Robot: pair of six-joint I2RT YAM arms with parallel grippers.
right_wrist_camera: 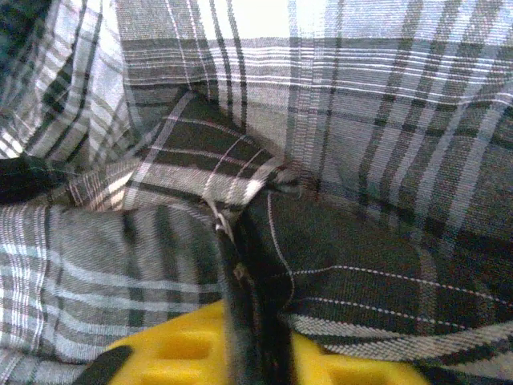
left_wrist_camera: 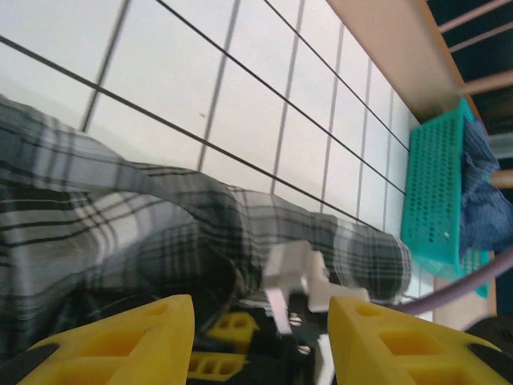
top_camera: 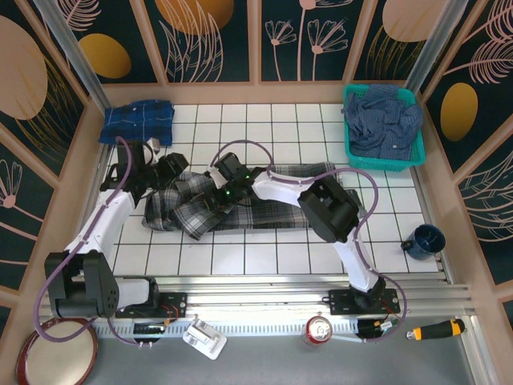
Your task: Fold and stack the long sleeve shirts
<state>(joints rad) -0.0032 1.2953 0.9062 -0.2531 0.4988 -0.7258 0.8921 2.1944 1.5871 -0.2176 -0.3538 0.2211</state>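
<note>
The grey-black-white plaid cloth shirt (top_camera: pixel 268 212) lies crumpled along the white tiled table (top_camera: pixel 264 258), long axis left to right; the right gripper (right_wrist_camera: pixel 250 341) pinches a fold near its middle; the left gripper (left_wrist_camera: pixel 260 333), spread and empty, hovers over its left end.

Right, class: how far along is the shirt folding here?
Done: the blue plaid shirt lies folded at the far-left corner. In hand: the grey plaid shirt, rumpled mid-table, pinched by the right gripper; the left gripper is open over it. Left: the navy shirt in the teal basket.
</note>
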